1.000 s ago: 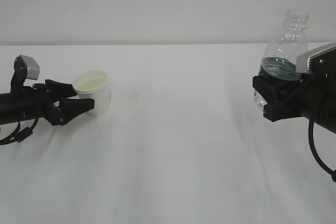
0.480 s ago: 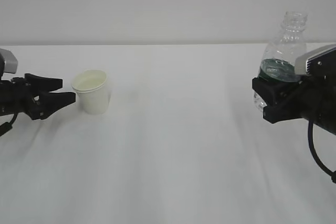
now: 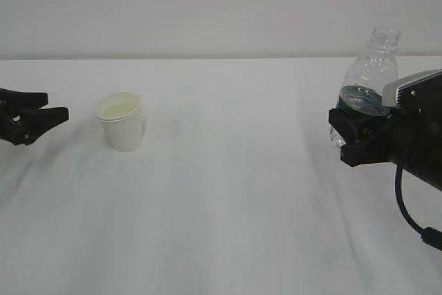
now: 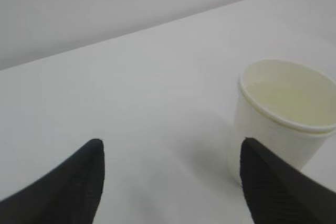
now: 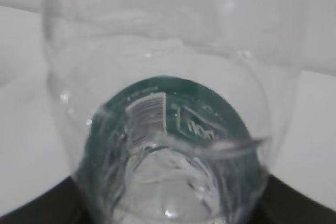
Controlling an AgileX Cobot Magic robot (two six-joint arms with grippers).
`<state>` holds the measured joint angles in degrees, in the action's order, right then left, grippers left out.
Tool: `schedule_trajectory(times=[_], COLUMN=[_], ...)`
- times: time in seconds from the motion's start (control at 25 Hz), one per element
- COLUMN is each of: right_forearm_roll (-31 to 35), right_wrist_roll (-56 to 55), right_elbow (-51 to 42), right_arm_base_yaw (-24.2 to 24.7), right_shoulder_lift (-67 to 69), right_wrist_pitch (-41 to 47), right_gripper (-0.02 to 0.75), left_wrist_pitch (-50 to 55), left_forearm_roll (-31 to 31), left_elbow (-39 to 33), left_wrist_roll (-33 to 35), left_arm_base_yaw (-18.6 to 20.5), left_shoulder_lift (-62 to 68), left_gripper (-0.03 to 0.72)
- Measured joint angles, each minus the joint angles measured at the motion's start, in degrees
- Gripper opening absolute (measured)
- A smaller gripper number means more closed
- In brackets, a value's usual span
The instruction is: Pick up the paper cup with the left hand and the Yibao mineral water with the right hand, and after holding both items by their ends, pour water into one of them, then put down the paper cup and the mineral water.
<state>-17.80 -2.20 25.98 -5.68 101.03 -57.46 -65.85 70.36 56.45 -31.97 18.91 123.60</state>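
Paper cup (image 3: 122, 121) on table (image 3: 228, 205) at left, left gripper (image 3: 43, 118) beside it, bottle (image 3: 364, 81) in right gripper (image 3: 345, 132) far right

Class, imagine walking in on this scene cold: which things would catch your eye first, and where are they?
The Yibao mineral water, capless and tilted, stands out at the right, clamped in the right hand. On the left the paper cup stands alone and upright on the white table, with the left hand open and apart from it at the left edge.

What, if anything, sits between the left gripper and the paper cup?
Nothing visible. The left gripper is open and apart from the paper cup, with only bare white table between them; the left wrist view shows the same gap.
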Motion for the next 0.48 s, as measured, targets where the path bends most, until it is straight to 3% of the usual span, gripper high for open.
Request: schedule_trajectory(times=[0.24, 0.48], right_forearm_roll=[1.92, 3.97], right_wrist_roll=[1.29, 1.52], right_elbow=[0.0, 0.1], right_arm_base_yaw=[0.0, 0.0], right_shoulder_lift=[3.6, 7.0], right_wrist_pitch=[-3.39, -6.56], right_gripper=[0.394, 0.393], left_wrist_pitch=[0.0, 0.0], left_forearm_roll=[-5.41, -9.43], left_elbow=[0.0, -0.12], left_wrist_roll=[-3.72, -5.22], left_arm_base_yaw=[0.0, -0.32], left_shoulder_lift=[-1.23, -2.36], left_gripper=[0.525, 0.512])
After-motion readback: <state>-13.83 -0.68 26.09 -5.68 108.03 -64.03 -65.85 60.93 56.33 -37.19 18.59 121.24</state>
